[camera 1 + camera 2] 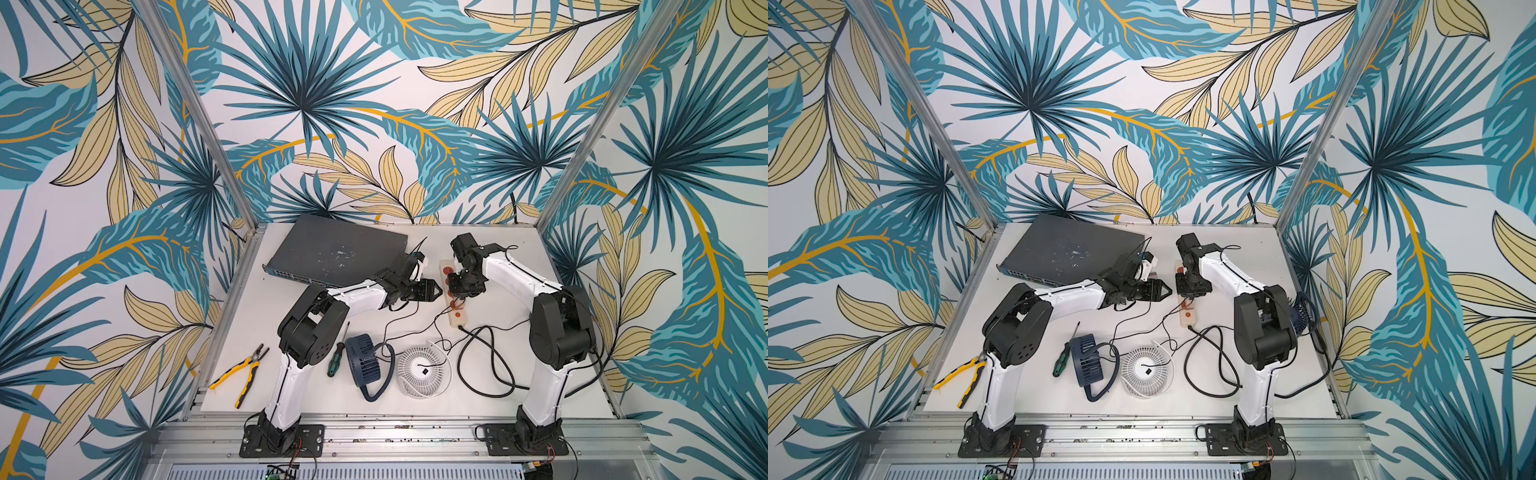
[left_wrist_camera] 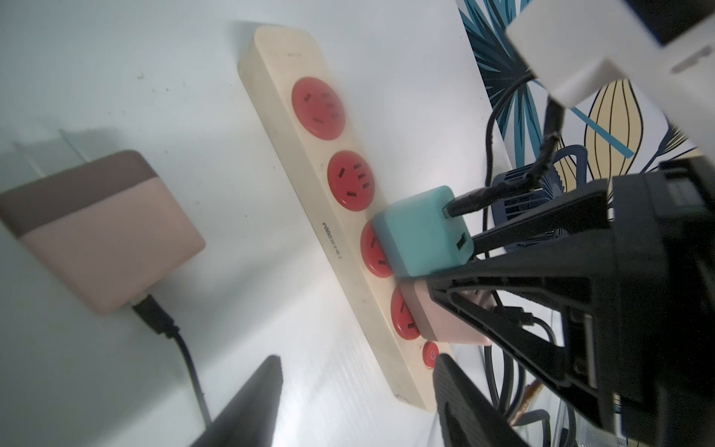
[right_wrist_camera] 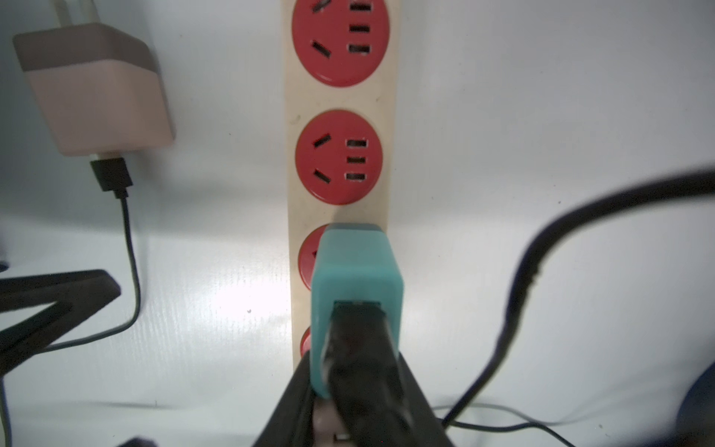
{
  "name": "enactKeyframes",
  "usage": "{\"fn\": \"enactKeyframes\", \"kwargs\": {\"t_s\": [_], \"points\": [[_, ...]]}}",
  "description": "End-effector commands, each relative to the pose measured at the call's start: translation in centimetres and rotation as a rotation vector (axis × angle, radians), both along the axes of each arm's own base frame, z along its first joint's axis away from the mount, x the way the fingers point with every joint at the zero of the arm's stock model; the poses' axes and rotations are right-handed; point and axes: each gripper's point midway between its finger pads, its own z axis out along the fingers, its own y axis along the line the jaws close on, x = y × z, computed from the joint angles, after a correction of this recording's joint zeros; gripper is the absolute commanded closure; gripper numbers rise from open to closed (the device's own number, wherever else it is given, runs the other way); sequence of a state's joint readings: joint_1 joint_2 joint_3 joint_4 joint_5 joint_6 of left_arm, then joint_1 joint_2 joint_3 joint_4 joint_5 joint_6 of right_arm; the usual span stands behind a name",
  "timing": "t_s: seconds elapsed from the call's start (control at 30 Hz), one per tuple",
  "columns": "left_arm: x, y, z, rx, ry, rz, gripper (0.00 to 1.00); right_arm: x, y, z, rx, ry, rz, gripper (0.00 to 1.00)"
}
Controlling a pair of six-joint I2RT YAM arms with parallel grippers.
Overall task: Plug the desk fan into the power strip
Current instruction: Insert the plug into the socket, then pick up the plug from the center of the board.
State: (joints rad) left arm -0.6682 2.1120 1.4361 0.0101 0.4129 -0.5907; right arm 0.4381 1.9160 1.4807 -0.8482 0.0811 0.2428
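Right fingers (image 2: pixel 503 286) are clamped on the teal charger (image 2: pixel 421 232), parked on the third socket (image 2: pixel 371 257) of the power strip (image 2: pixel 332 244) directly under them – strip lies flat on the bench (image 2: pixel 116 58), running away from the arms – left fingers (image 2: pixel 251 406) sit apart, empty, just beside.

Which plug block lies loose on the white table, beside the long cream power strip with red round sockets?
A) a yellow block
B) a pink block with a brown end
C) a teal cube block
B: a pink block with a brown end lies flat on the white table, apart from the long cream power strip, its prongs bare.
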Motion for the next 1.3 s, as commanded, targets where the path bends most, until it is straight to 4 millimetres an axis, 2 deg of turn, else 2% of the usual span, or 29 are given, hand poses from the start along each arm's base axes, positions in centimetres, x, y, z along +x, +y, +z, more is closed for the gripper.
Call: {"fn": "enactKeyframes", "kwargs": {"t_s": [0.0, 0.1, 0.2, 0.3, 0.37, 0.53, 0.63, 0.7, 0.8, 0.93, 1.13, 1.23, 1.27], "points": [[-0.2, 0.3, 1.7, -0.016, -0.034, -0.019, 0.34, -6.5, -3.6, -7.0, -0.143, 0.286, 0.007, 1.0], [-0.2, 0.3, 1.8, -0.017, -0.035, -0.016, 0.34, -8.0, -4.3, -8.4, -0.166, 0.323, 0.005, 1.0], [-0.1, 0.4, 2.1, -0.018, -0.042, -0.007, 0.35, -8.1, -4.0, -8.9, -0.145, 0.319, 0.002, 1.0], [0.1, 0.7, 2.7, -0.006, -0.06, 0.006, 0.34, -7.1, -3.2, -7.9, -0.109, 0.282, -0.005, 1.0], [0.3, 1.2, 3.3, 0.012, -0.079, 0.024, 0.33, -5.7, -2.6, -6.0, -0.08, 0.221, -0.023, 1.0], [1.5, 3.0, 4.5, 0.091, -0.123, 0.114, 0.22, -2.4, -1.0, 0.7, 0.021, 0.038, -0.062, 0.41], [2.7, 4.7, 4.1, 0.188, -0.105, 0.214, 0.18, -1.1, -0.4, 4.7, 0.091, -0.081, -0.088, 0.18], [3.3, 5.8, 3.2, 0.259, -0.061, 0.281, 0.16, -1.0, -0.1, 6.5, 0.14, -0.144, -0.103, 0.1], [4.0, 5.8, 2.3, 0.303, -0.022, 0.318, 0.14, -1.4, 0.1, 8.3, 0.214, -0.217, -0.123, 0.05], [5.0, 5.5, 1.1, 0.361, 0.011, 0.354, 0.12, -2.4, -0.7, 9.6, 0.269, -0.327, -0.157, 0.0], [5.8, 3.3, -0.7, 0.406, 0.056, 0.345, 0.08, -3.9, -1.9, 9.5, 0.281, -0.375, -0.175, 0.0], [6.2, 3.2, -1.7, 0.447, 0.076, 0.359, 0.07, -4.1, -2.2, 9.4, 0.276, -0.381, -0.173, 0.0], [6.3, 3.3, -3.3, 0.473, 0.095, 0.364, 0.07, -4.2, -2.1, 9.5, 0.277, -0.384, -0.169, 0.0]]}}
